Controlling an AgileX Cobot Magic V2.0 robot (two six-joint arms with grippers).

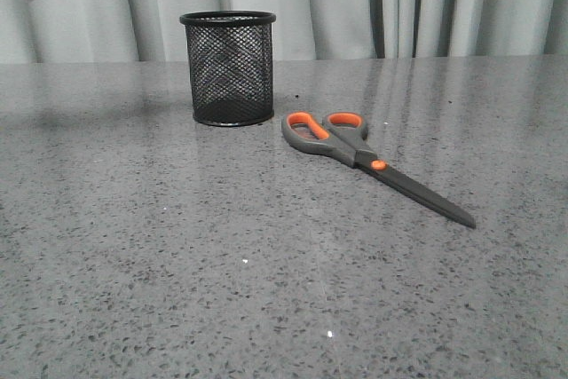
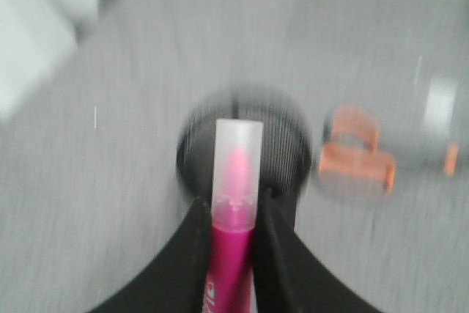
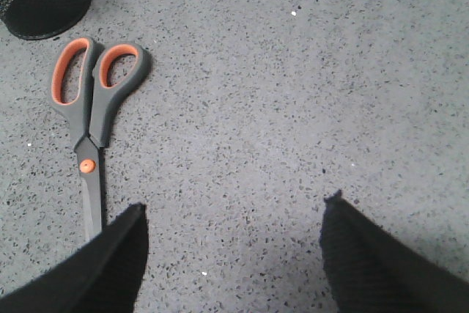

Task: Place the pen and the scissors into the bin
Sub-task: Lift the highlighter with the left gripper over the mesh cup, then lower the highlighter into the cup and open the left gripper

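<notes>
Left gripper (image 2: pixel 233 214) clamped on pen (image 2: pixel 233 254), cap end forward, aimed over bin (image 2: pixel 293 144); wrist view blurred. In front view pen tip shows high at upper left, bin (image 1: pixel 228 68) upright on table (image 1: pixel 177 264).

I judge pen light, stiff, smooth barrel; mid-barrel pinch fine, may slip if loosened.

Right gripper (image 3: pixel 234 247) fingers wide apart, empty, above table near scissors (image 3: pixel 91 108) blade.

Scissors (image 1: pixel 368 161) flat, closed, just right of bin. Heavier, rigid, thin; I'd grab near pivot or handle neck.
</notes>
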